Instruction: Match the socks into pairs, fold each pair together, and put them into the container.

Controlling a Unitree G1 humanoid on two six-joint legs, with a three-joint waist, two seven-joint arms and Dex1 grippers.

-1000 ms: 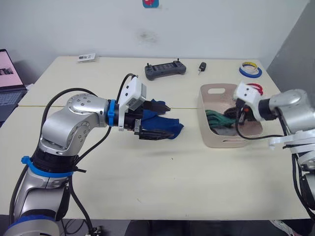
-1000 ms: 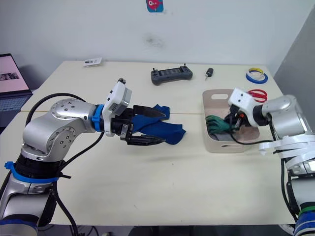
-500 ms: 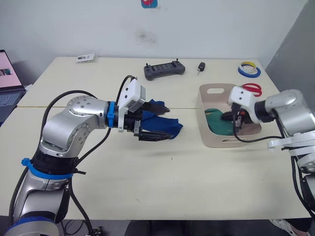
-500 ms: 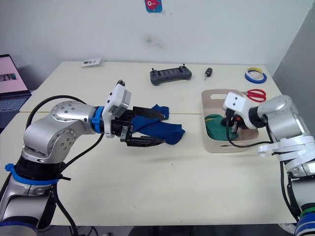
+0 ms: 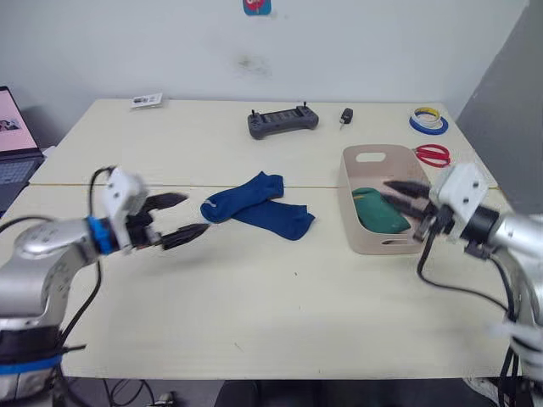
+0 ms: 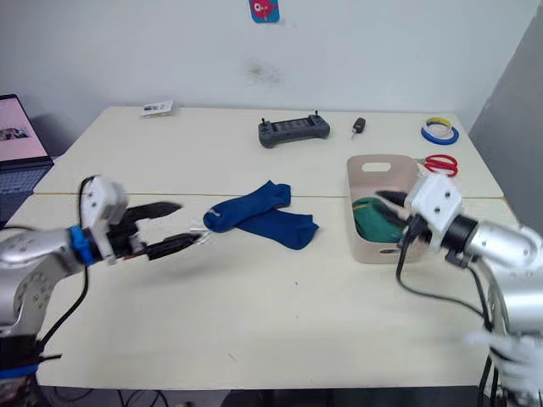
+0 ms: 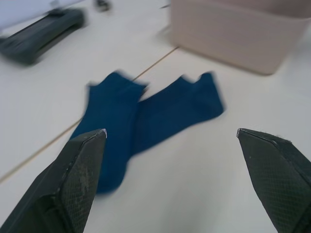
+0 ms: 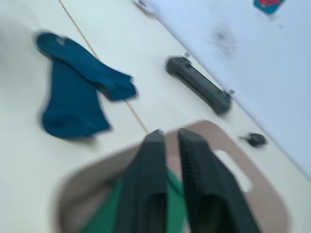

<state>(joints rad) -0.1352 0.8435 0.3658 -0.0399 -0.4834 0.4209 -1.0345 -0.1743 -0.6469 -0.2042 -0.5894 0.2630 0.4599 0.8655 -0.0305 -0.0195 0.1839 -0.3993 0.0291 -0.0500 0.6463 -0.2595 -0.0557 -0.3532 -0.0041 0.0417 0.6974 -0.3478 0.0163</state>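
Ahead of our left claw [image 5: 174,219], fingers spread wide and empty, we see the blue socks [image 5: 259,204] overlapped on the bench [image 5: 271,297], long axis running toward the container [image 5: 363,240]. Our right claw [image 5: 405,201], nearly closed, hovers over the container's green pair [image 5: 377,210]; left is nearer.

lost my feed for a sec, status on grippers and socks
Left gripper open, empty. Right gripper shut, over container. Green pair inside; blue socks on table, unfolded.
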